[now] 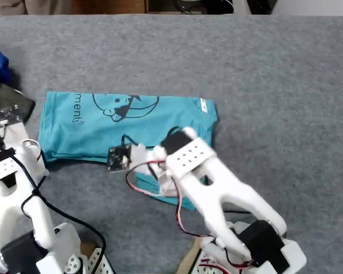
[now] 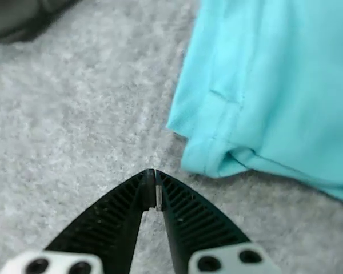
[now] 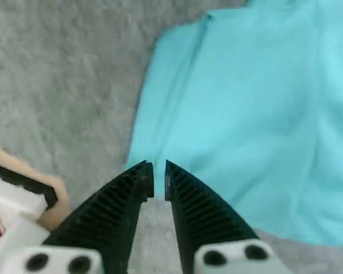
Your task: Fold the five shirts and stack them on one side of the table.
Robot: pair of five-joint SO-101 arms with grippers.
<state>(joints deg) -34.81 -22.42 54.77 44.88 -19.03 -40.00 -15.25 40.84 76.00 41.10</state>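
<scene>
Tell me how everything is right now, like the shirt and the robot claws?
Teal shirt: partly folded, lying flat on the table.
Left gripper: shut, empty, beside the shirt's corner.
Right gripper: open a crack, empty, at the shirt's edge.
Dark clothes: bunched up at the table's side.

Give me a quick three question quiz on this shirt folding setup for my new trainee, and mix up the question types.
1. True or false: the left gripper is clamped on the teal shirt.
2. How does the teal shirt lie? A) spread fully open with its sleeves out; B) folded into a long rectangle on the gray table; C) hanging from a gripper.
3. Fill in: the gripper over the shirt's near edge belongs to the ___ arm.
Key: 1 false, it is shut on nothing, over bare table beside the shirt. 2 B. 3 right, meaning the right gripper.
</scene>
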